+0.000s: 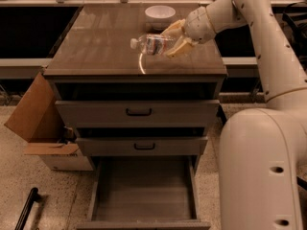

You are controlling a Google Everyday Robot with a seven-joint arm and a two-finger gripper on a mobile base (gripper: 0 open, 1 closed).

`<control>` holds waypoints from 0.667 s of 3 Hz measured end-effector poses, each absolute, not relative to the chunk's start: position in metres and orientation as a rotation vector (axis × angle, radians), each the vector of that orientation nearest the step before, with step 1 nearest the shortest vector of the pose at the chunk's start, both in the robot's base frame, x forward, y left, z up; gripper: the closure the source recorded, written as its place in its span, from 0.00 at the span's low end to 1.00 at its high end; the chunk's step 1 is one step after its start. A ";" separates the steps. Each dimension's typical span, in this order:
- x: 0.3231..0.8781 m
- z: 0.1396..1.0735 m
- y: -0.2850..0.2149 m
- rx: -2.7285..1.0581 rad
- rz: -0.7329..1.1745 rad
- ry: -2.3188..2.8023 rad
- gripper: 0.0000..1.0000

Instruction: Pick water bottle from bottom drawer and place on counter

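Arm reaches in from the right, over the cabinet. Counter: glossy top, bare across its left and middle, with a curved glare near the front edge. Bottom drawer stands pulled out with a bare floor, so the pick is judged done and the step in hand is the placing. White bowl sits at the back of the counter, just behind the claw. Water bottle is held on its side, white cap pointing left, over the middle-right of the counter. Whether it hangs just above the surface or touches it cannot be told. Claw is clamped on the bottle's base end, one finger above and one below.

Judgement for a good placing:
- Lower until the bottle's side rests on the slab before opening.
- A round bottle laid flat may roll, so release gently, with no sideways push, and well back from the front edge.
- Hold the wrist clear of the bowl behind.
- Draw back to the right along the bottle's axis so the fingers do not drag it.
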State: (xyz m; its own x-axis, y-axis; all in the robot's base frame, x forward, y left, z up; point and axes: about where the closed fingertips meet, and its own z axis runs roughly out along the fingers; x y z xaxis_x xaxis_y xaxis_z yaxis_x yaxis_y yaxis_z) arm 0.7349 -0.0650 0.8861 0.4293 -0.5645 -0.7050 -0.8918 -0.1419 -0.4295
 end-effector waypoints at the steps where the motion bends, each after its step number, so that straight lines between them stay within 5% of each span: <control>1: 0.747 0.878 -0.066 -1.825 0.479 1.309 0.61; 2: 0.761 0.878 -0.073 -1.818 0.412 1.387 0.37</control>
